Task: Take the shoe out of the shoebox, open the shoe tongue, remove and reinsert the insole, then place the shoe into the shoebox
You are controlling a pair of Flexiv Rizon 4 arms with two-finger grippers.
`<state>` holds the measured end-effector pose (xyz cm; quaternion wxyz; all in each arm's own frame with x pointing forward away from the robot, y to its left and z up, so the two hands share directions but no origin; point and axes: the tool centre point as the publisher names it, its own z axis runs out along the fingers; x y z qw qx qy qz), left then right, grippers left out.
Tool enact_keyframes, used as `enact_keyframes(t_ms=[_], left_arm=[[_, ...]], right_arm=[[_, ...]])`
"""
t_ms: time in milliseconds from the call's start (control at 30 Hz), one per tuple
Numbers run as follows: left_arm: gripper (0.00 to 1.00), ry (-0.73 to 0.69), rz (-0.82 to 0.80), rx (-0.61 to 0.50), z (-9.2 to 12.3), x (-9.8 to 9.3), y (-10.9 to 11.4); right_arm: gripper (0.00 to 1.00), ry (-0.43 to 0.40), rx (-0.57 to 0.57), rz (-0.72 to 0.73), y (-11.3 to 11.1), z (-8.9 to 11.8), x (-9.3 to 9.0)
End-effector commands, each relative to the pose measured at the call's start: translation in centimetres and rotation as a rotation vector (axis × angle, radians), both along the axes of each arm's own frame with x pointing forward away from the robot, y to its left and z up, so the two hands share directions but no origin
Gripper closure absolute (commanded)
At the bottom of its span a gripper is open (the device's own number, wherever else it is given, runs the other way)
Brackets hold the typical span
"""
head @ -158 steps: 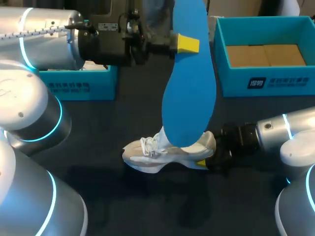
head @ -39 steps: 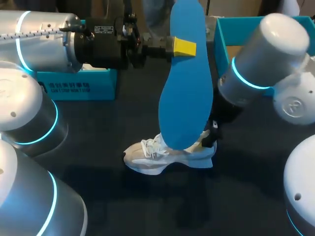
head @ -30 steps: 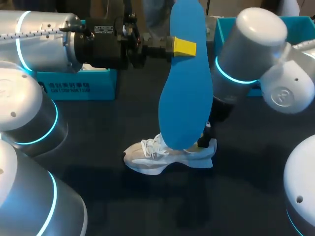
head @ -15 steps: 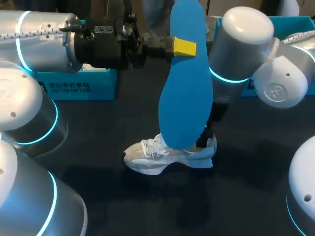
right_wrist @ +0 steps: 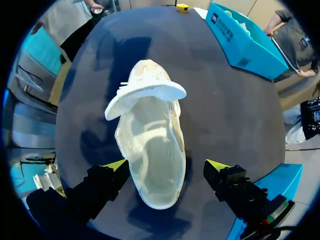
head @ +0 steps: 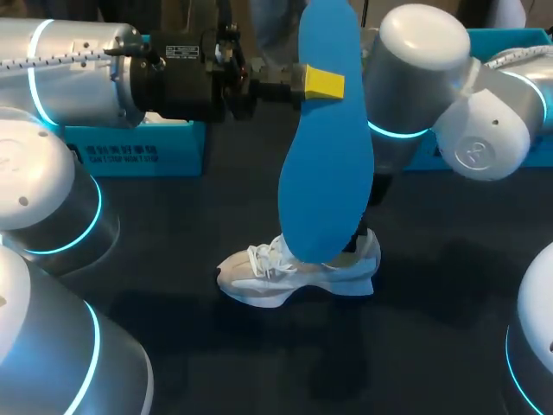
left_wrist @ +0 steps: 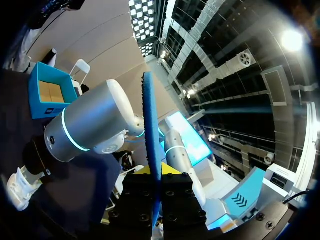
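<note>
**Two claws, one shoe: insole out, shoe on the table**

One white shoe (head: 294, 272) stands upright on the dark table (head: 173, 346), low in the middle of the head view, toe to the frame's left and heel to the right. In the right wrist view its mouth gapes empty and the tongue is folded forward over the laces. The right claw (right_wrist: 167, 165) hangs released over the heel, one yellow tip at either side. One tip is close against the shoe's edge and the other stands clear of it.

Above the shoe, the blue insole (head: 328, 147) hangs on end in the frame's centre. Its lower end covers the shoe's collar from this camera. The left claw (head: 324, 82) grasps it near the top, and the left wrist view shows the insole edge-on, pinched between the fingers. The left arm (head: 78, 69) reaches in from the upper left. The right arm (head: 432, 78) bends in from the upper right, behind the insole.

Farthest back sit two teal boxes, one (head: 138, 147) at the upper left under the left arm. The other (head: 518, 43) is at the upper right, partly behind the right arm.
</note>
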<state>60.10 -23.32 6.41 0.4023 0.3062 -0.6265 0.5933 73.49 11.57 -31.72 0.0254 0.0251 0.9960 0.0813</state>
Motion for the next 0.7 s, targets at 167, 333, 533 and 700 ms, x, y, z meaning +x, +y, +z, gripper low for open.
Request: enact_keyframes(t_ms=[167, 333, 533, 700], left_arm=[[1.00, 0.000, 0.000, 0.000, 0.0, 0.0, -0.1], [1.00, 0.000, 0.000, 0.000, 0.0, 0.0, -0.1], [1.00, 0.000, 0.000, 0.000, 0.0, 0.0, -0.1], [1.00, 0.000, 0.000, 0.000, 0.0, 0.0, -0.1]], right_arm=[[0.00, 0.043, -0.033, 0.046, 2.3, -2.7, 2.7], [0.00, 0.062, -0.060, 0.072, 3.0, -4.5, 3.5], [0.00, 0.068, -0.089, 0.098, 3.5, -5.7, 3.5], [0.00, 0.090, -0.109, 0.090, 3.5, -7.0, 3.1]])
